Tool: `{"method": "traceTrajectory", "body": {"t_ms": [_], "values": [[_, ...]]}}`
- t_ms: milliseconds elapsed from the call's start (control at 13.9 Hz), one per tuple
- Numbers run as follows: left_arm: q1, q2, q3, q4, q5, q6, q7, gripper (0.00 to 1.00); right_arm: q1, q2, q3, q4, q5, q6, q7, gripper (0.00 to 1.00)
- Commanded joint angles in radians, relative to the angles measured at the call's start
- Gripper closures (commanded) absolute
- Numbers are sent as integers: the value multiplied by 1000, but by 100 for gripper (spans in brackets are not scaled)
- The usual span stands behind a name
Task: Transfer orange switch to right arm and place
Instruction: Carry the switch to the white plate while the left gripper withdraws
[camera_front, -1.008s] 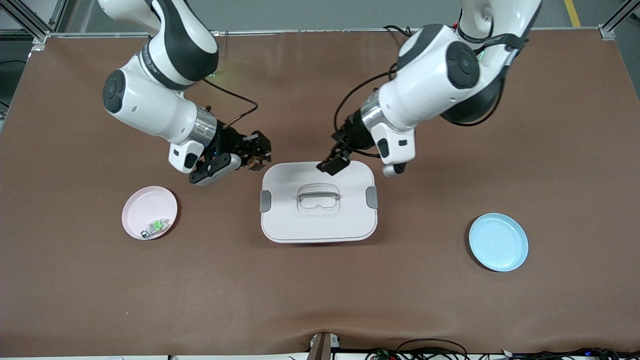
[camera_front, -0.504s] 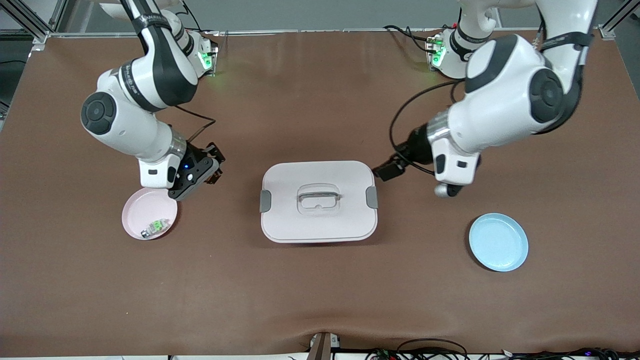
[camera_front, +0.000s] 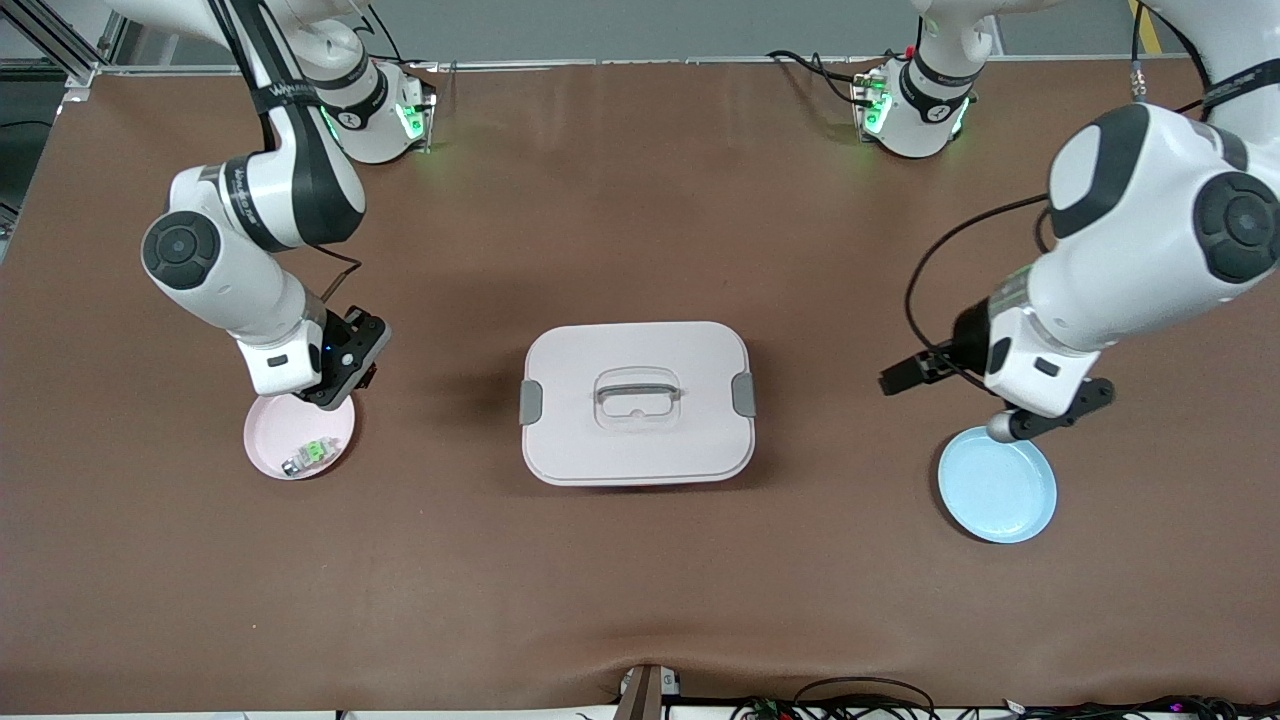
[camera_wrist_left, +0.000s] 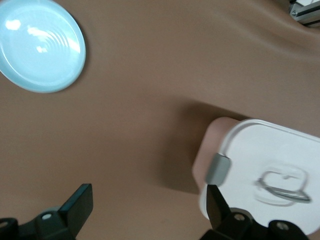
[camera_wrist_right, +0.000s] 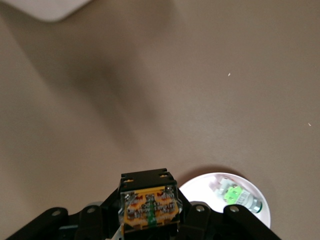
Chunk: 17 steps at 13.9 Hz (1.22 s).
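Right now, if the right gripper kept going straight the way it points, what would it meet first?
Probably the pink plate: the right gripper, shut on the orange switch, hangs over its edge. Depth is unclear, so it might meet the table beside it.

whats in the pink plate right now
Only a green-and-white small part lies in the pink plate. The right gripper over its rim hides a little of it.

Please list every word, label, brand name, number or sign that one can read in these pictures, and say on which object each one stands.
No text can be read with certainty.
Band on the right arm: printed lettering, too small to read.
Orange switch held in the right end effector: small markings on its face, too blurred to read.
Lidded white box, pink plate, blue plate, green-and-white part: no writing visible.
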Motion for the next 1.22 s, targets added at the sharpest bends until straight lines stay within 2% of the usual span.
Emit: {"method": "traceTrajectory", "body": {"t_ms": [0,144,288,504,792,1152], "values": [[98,-26,-8,-22,20,-26,150,0,-78,8,14,-39,-22,70,-158,100],[145,-33,-6,-17,37,-32,174,0,-128,38,16,-39,-22,111,-316,100],[170,-39,-12,-16,109,-31,188,0,-186,80,17,-41,-19,168,-467,100],[204,-47,-11,-25,124,-34,291,0,-213,101,16,-39,-19,181,-507,100],[270,-73,-14,-26,121,-70,454,0,-246,155,17,-42,-19,262,-599,100],[284,-101,-8,-43,121,-75,478,0,-314,206,20,-147,-10,466,-717,100]]}}
